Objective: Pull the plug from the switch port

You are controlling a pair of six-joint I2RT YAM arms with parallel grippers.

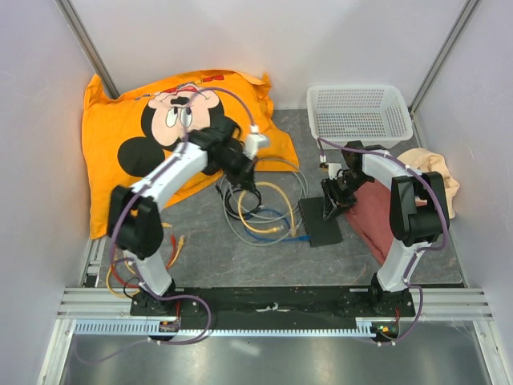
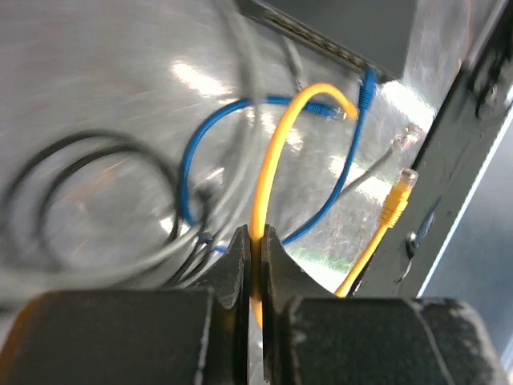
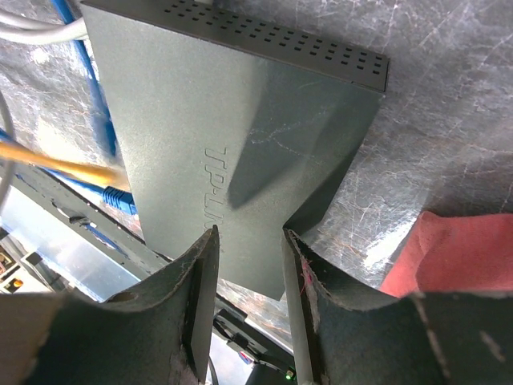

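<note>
Far right stands a white mesh basket (image 1: 351,88); the flat matte-black switch (image 3: 240,120) lies right of centre beneath the half-open right claw (image 3: 244,241), the left claw (image 2: 252,249) pinching a yellow cable (image 2: 272,160).

The left tool (image 2: 255,237) has its dark fingers (image 2: 234,269) pressed together on a yellow cable (image 2: 268,168), which rises from between them and arches toward the switch (image 2: 353,28). Its far end lies close under the switch's socket edge; blur hides whether it is seated. A blue plug (image 2: 367,88) sits in that edge, and its blue cable (image 2: 188,172) loops across the shiny grey desk (image 2: 96,72). A loose yellow plug (image 2: 397,200) and a clear plug on a grey cable (image 2: 405,140) lie beside a black rail (image 2: 461,168). Black cables (image 2: 48,192) coil apart from the switch.
</note>
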